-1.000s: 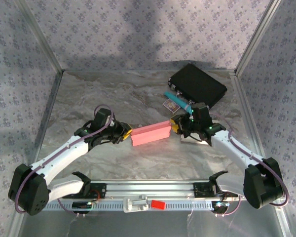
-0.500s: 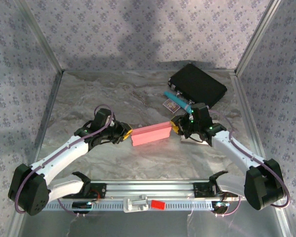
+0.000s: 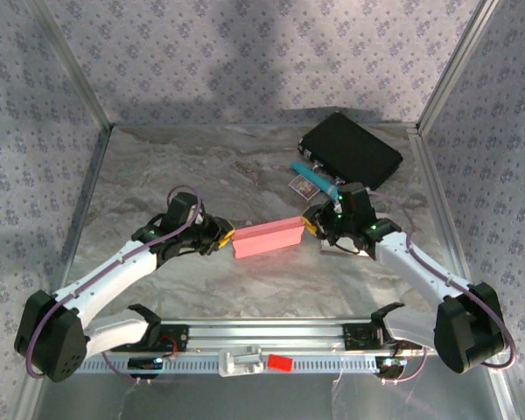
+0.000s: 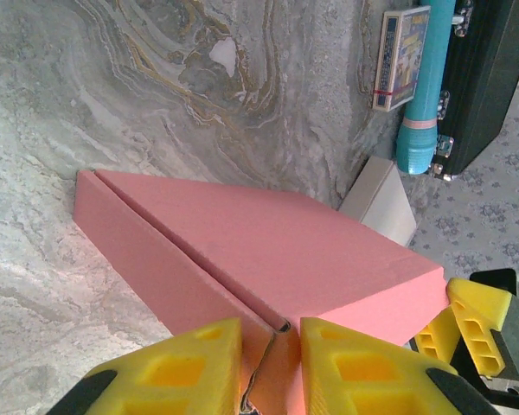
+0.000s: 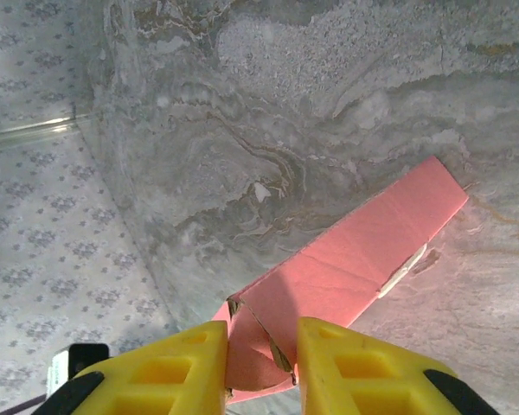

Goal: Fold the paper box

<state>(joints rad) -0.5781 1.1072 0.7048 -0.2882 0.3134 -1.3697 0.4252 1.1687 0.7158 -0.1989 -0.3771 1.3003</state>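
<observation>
The left gripper (image 4: pixel 271 337) is narrowly closed on one end of the pink paper box (image 4: pixel 277 251), the right gripper (image 5: pixel 261 346) on the opposite end flap. The box is held low, in front of the black case (image 3: pixel 350 150). Pressure should be kept even, so no flap is torn.

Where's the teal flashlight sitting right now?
In the top view the teal flashlight lies right of centre, along the near edge of the black case, a small card box beside it, just beyond the right gripper.
</observation>
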